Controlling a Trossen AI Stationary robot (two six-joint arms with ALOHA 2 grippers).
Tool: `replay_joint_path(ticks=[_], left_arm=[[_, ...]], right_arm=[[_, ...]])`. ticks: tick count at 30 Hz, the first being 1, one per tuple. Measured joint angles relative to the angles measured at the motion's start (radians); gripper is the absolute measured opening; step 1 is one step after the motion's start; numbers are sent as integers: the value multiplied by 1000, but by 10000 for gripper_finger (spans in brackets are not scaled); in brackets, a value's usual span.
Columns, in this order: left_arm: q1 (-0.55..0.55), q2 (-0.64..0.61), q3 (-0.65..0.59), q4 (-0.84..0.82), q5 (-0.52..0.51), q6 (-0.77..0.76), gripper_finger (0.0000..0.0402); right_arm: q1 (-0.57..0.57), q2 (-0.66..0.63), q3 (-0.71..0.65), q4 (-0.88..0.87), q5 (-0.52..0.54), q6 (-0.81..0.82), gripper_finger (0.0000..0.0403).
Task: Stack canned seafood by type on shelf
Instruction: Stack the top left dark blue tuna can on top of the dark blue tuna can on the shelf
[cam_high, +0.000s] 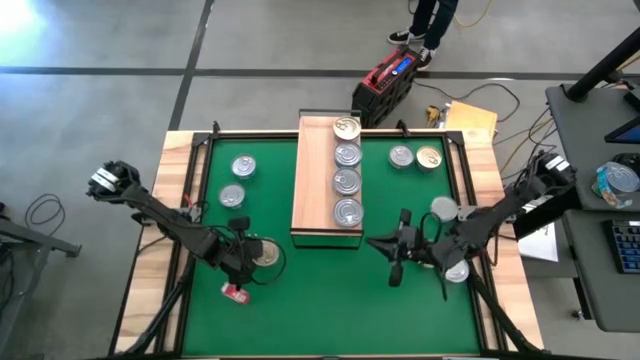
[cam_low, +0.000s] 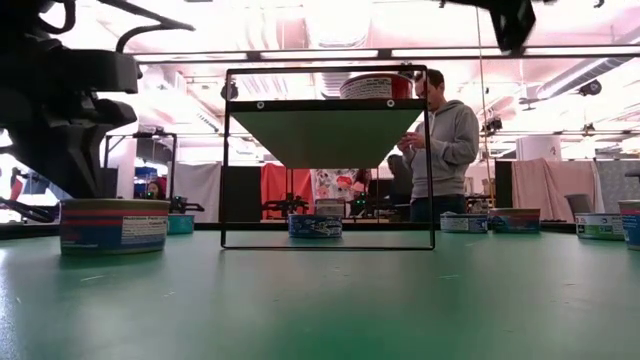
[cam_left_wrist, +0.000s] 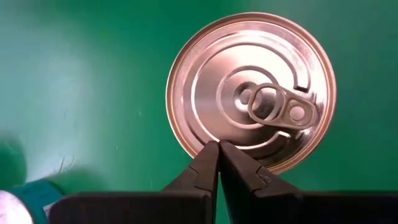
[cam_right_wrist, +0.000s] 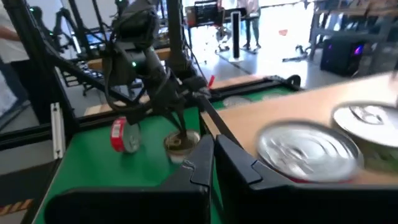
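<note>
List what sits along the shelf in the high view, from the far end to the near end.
On the shelf, far to near: gold-lidded tin → silver-lidded tin → second silver-lidded tin → third silver-lidded tin.

No lettering can be read anywhere; the can (cam_low: 113, 226) label's print is too blurred to read.

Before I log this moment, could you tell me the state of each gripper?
Left gripper: closed, empty, over a gold-lidded can.
Right gripper: closed, holding nothing, beside the shelf.
</note>
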Motion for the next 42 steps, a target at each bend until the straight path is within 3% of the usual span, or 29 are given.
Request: replay_joint_path(ticks=[5,15,22,30,42], left_arm=[[-21,22,3,55,4,1,0],[-66,35,1,136,9,49,0],[-66,35,0,153,3,116,0],[-66,29,-2,154,-21,204,0],[-65,27,19,148,-45,330,0]], right_arm=[[26,122,171,-71,46,-56,9],[28,284,492,-508,47,169,9],[37,385,643,-635,46,228,9],[74,443,722,-658,47,287,9],[121,478,716,-699,46,557,9]])
